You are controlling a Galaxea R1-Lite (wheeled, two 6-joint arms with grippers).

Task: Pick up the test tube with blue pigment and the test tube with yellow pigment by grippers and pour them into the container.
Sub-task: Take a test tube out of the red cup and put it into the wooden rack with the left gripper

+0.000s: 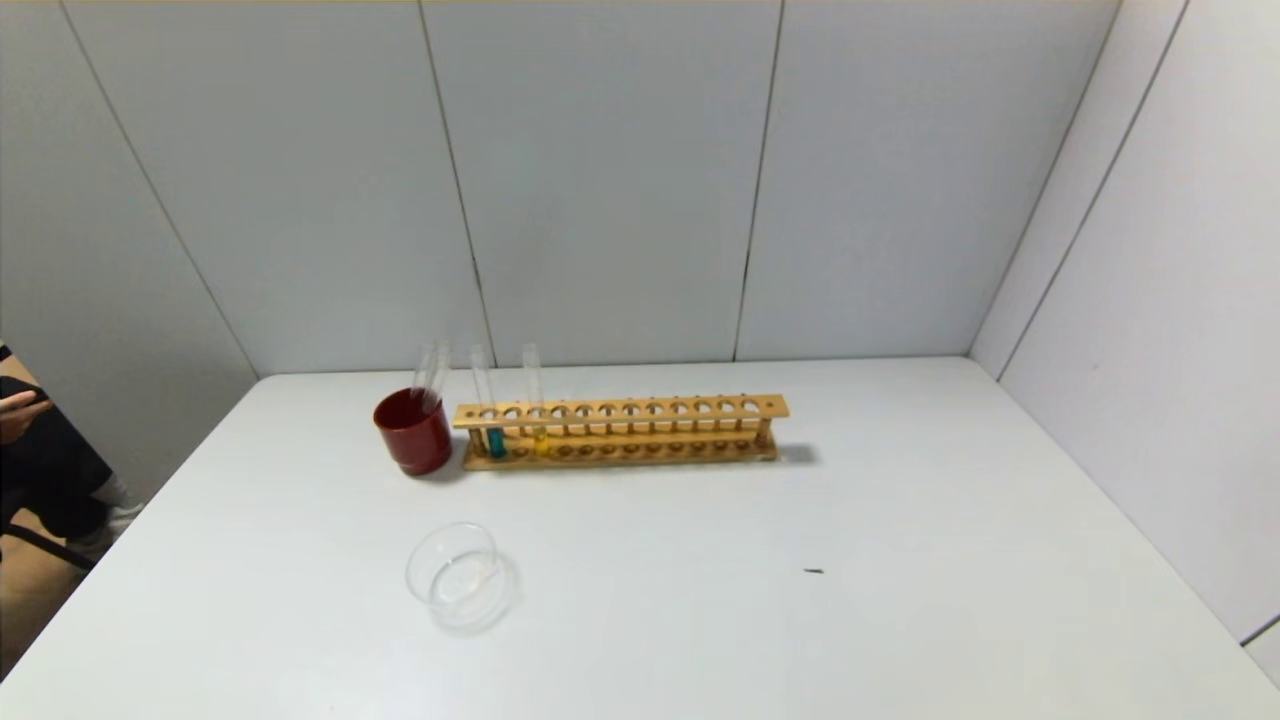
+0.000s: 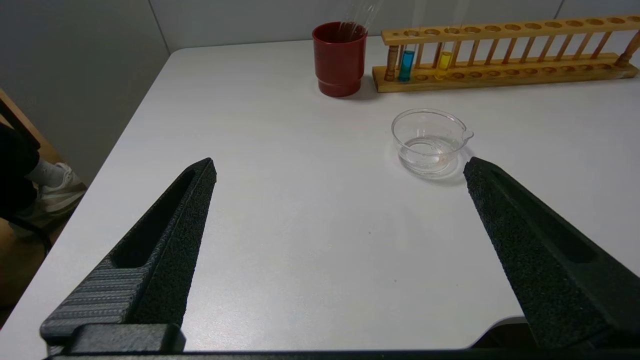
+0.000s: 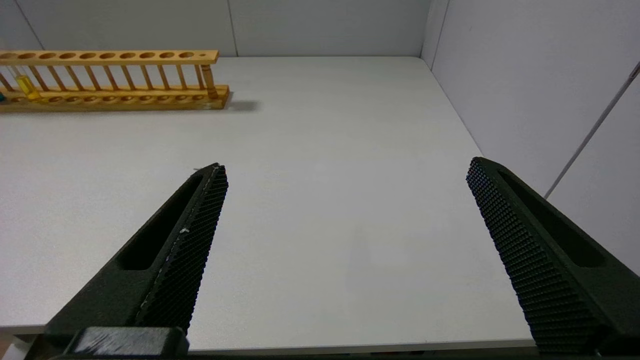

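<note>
container (image 1: 455, 575) on white table (image 1: 900, 560), grey walls (image 1: 600, 180)

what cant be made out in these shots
- Both arms: outside the head view; only the open left tool and right tool show, over the near table edge.
- Test tube with blue pigment: top cut off by the left wrist view's edge.
- Test tube with yellow pigment: mostly cut off in the right wrist view.
- Red cup: how many clear tubes it holds is too faint.
- Container: contents unclear.
</note>
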